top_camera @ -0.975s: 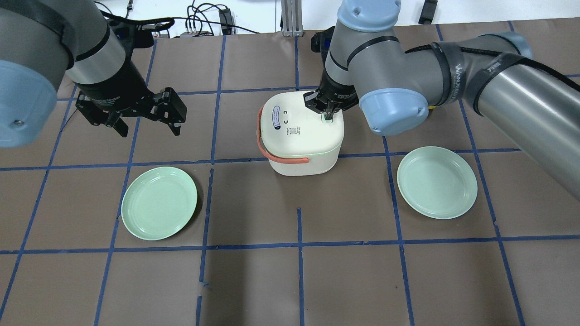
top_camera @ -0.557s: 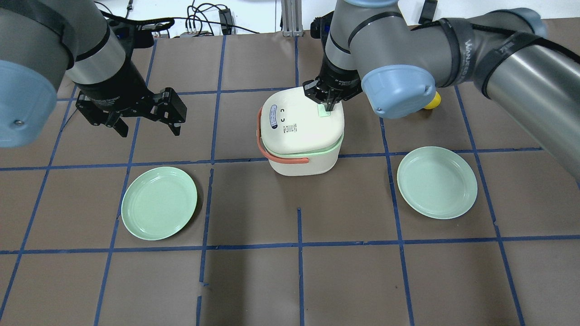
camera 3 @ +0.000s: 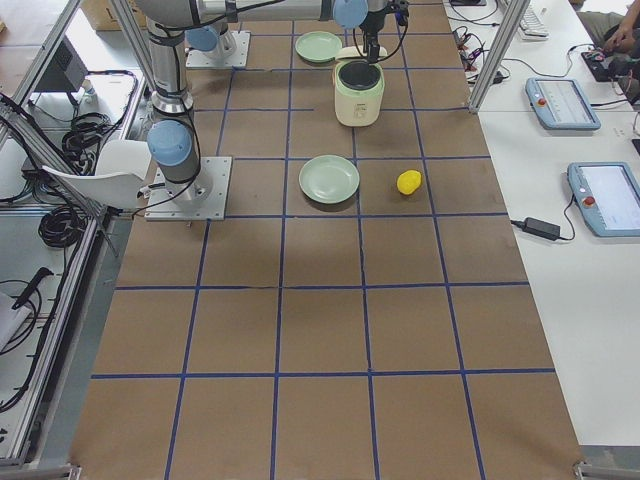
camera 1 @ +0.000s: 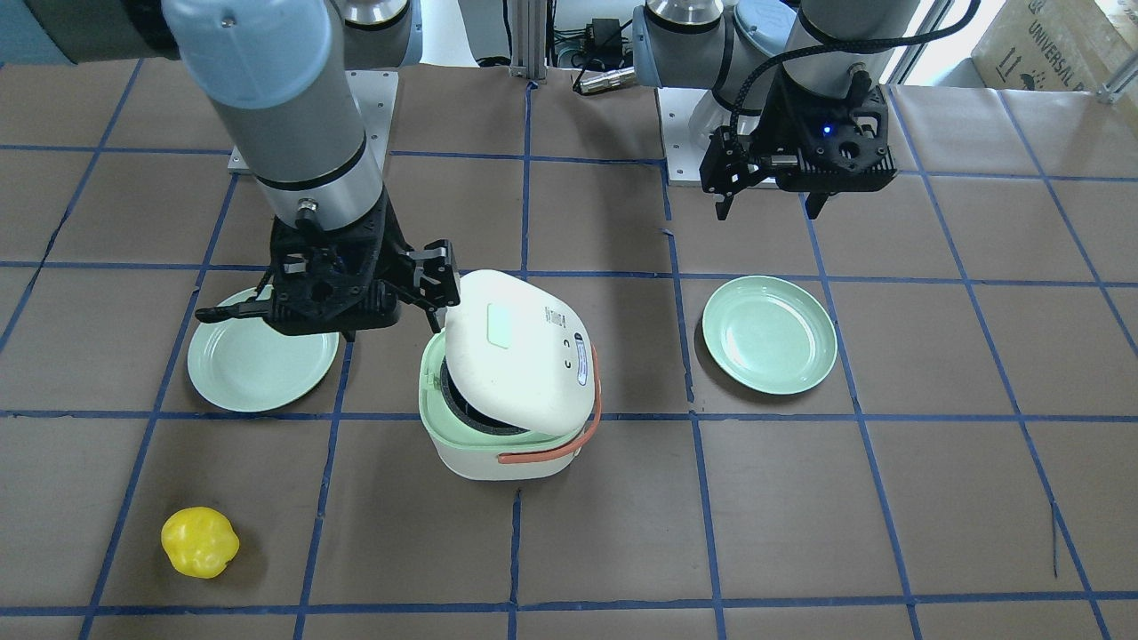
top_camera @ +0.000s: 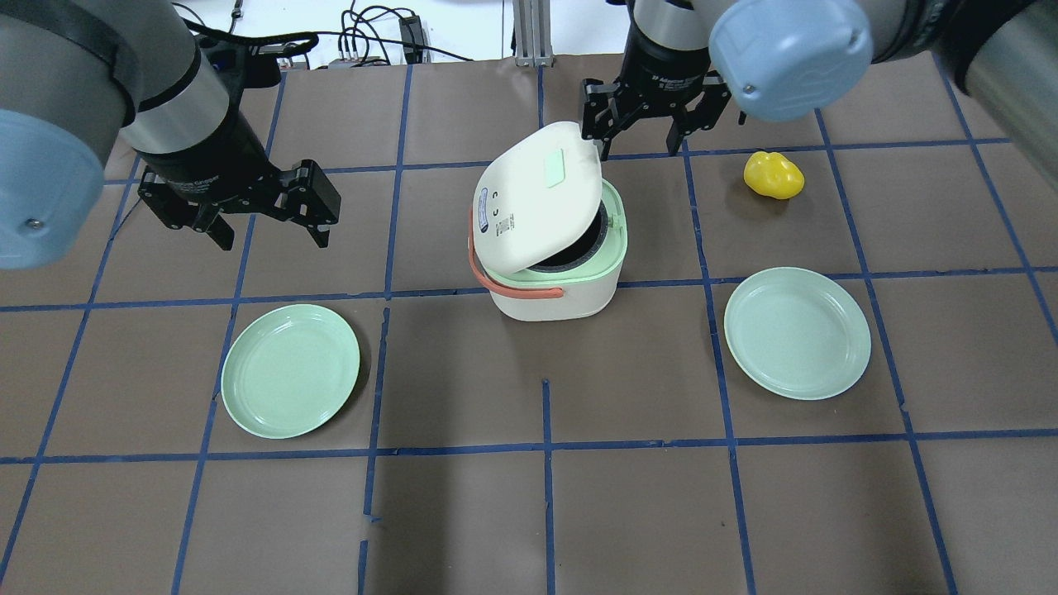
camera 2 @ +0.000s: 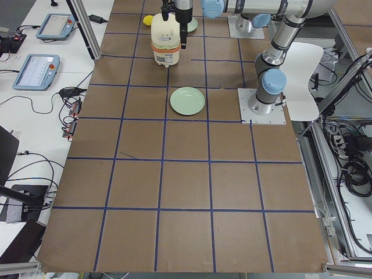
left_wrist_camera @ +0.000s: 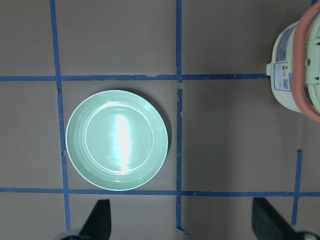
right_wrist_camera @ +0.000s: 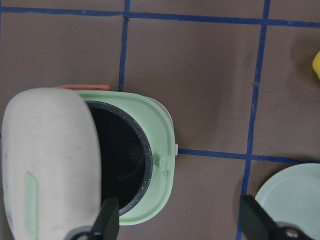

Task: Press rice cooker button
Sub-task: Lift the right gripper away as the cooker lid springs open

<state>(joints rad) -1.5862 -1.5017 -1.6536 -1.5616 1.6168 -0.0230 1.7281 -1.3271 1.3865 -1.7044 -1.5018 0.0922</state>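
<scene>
You had the rice cooker standing upright in the middle stretch of the counter, a little nearer your edge than the robot's. Its lid was tilted up, raised on the side facing the right gripper. That left the mint-green rim and the black inner pot showing beneath it. The pale green button sat on the lid's top face with nothing on it. The orange-red handle lay folded down around the body.

The right gripper hung just past the cooker toward the counter's right end, its fingers spread wide and carrying nothing. One finger was close beside the lid's raised edge, but you could not have told from these views whether they touched.

The left gripper hovered toward the counter's left end, well apart from the cooker. Its fingers were likewise parted and empty.

One pale green plate lay flat on the left of the cooker and another plate on its right, both toward the robot's edge. A small yellow object lay beyond the right-hand plate, nearer your edge. All three were clear of the cooker and of both grippers.
</scene>
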